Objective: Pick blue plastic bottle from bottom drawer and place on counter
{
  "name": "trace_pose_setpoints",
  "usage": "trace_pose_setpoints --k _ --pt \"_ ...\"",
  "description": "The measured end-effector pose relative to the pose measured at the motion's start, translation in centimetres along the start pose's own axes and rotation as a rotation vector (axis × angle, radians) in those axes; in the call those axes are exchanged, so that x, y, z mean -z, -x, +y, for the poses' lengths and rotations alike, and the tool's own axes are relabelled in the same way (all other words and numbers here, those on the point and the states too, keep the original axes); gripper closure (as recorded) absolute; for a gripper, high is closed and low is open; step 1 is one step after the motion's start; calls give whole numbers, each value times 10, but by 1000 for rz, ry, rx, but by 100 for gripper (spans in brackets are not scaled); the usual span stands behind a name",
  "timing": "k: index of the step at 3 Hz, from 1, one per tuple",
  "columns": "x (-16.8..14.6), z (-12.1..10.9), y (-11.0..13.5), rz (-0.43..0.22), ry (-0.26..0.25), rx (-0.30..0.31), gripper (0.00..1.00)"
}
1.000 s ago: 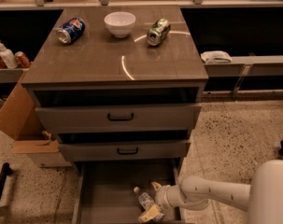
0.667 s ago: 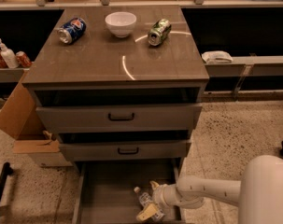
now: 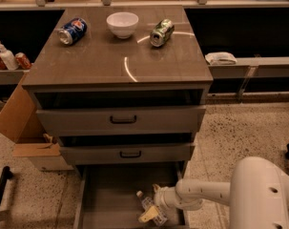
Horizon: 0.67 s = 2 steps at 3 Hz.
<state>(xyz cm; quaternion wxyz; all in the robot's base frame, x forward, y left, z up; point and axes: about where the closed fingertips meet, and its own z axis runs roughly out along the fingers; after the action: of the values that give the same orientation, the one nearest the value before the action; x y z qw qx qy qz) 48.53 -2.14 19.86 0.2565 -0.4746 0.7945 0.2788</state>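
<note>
At far left, a white pump bottle point(image 3: 7, 57) and a red can point(image 3: 23, 60) stood on a low shelf, and an open cardboard box point(image 3: 21, 123) leaned against the cabinet's left side. On the surface point(image 3: 87, 63), from left to right, lay a blue can point(image 3: 72, 31) on its side, its label resembling a Pepsi logo though no lettering was legible; an upright white bowl point(image 3: 122, 24); and a green can point(image 3: 161, 32) on its side, with no readable writing. Curved light reflections crossed the surface near its middle.

Below the surface, two grey drawer fronts point(image 3: 120, 120) with black bar handles were partly pulled out. The bottom drawer point(image 3: 103, 194) was pulled out furthest, showing a flat grey floor.

The bottle point(image 3: 145, 202) lay on the drawer floor right of centre, its white cap pointing up-left and its clear body running down-right toward the gripper point(image 3: 153, 214). The pale fingers point(image 3: 148, 215) sat at the lower end of the bottle, touching or just beside it; they were wide apart, not clamped on it. The label's text was unreadable.

The white arm point(image 3: 201, 194) reached in from the right, nearly horizontal, its wrist just inside the drawer's right wall. The rounded robot body point(image 3: 263, 194) filled the lower right corner. A white cloth point(image 3: 220, 58) lay on a ledge at upper right.
</note>
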Motion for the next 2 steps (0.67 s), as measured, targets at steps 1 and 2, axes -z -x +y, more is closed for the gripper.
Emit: trace_pose_setpoints --k 1,2 --pt "-9 -12 -11 14 -17 -10 0" --pt "-20 -19 -18 57 -40 -1 0"
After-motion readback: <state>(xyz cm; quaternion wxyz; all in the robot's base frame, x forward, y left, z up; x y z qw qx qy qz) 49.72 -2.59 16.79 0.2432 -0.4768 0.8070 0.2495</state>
